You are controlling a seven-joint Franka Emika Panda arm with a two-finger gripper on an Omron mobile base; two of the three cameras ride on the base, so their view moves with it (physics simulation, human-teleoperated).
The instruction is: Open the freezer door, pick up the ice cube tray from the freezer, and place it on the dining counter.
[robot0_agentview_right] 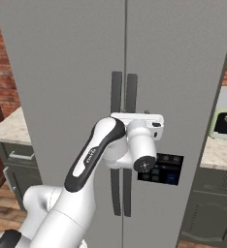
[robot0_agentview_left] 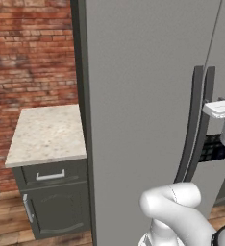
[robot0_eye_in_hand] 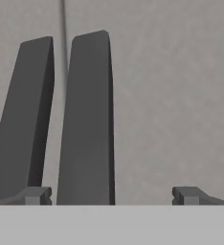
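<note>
Between the tips of the tool [robot0_eye_in_hand: 111, 195], whose jaws stand wide apart with nothing in them, rises a dark vertical handle [robot0_eye_in_hand: 85, 119]. It stands just right of the seam [robot0_eye_in_hand: 63, 48] between the two doors, so it looks to belong to the freezer door [robot0_agentview_right: 183, 72], the one bearing the black dispenser panel [robot0_agentview_right: 161, 168]. At the left fingertip [robot0_eye_in_hand: 37, 195], on the far side of that seam, stands the neighbouring door's handle [robot0_eye_in_hand: 23, 119]; it lies at or just outside the gap, not inside it. The right base view agrees: the white hand lies level in front of the pair of handles, centred a little to the right of the seam.

Both handles run upright and the jaws spread sideways across them, so the tool's turn already suits the grasp. By my reading the coming move needs no sideways shift across the seam before closing.

Behind the handles the freezer door [robot0_agentview_right: 62, 97] sits shut and flush with its neighbour, so the ice cube tray is presumably inside the freezer [robot0_agentview_left: 148, 96], hidden for now
</note>
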